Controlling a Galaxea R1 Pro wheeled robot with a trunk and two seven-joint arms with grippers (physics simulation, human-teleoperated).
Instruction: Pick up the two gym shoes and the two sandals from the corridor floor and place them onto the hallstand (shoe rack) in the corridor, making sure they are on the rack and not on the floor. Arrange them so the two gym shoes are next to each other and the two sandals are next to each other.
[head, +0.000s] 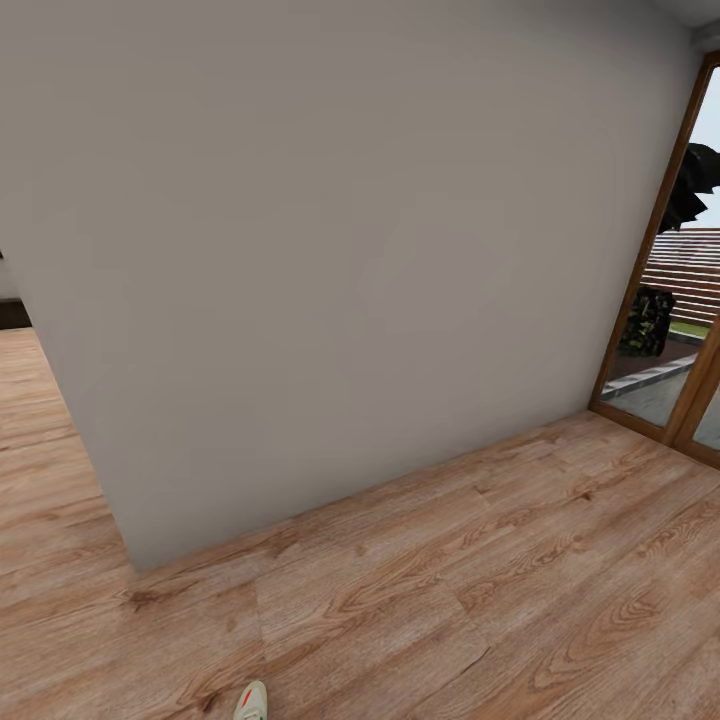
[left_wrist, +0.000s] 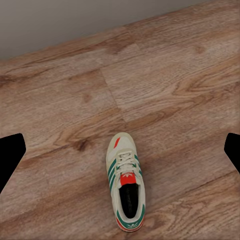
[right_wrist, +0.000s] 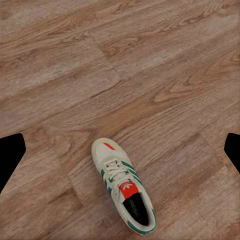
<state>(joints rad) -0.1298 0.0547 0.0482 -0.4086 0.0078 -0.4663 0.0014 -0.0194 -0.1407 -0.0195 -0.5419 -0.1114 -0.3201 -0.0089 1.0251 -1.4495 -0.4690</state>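
two gym shoes lie upright on the corridor floor (head: 520, 560); both grippers spread wide, holding nothing.

Left hand fingertips (left_wrist: 10, 157): plain black, flat, with angled edges, no markings.
Right hand fingertips (right_wrist: 10, 157): the same black, angled shapes.

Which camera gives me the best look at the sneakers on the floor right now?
Left wrist view: one whole sneaker shows, toe to heel, lying on the wood floor. Right wrist view shows the other one, also whole. Head view catches one toe at the bottom edge.
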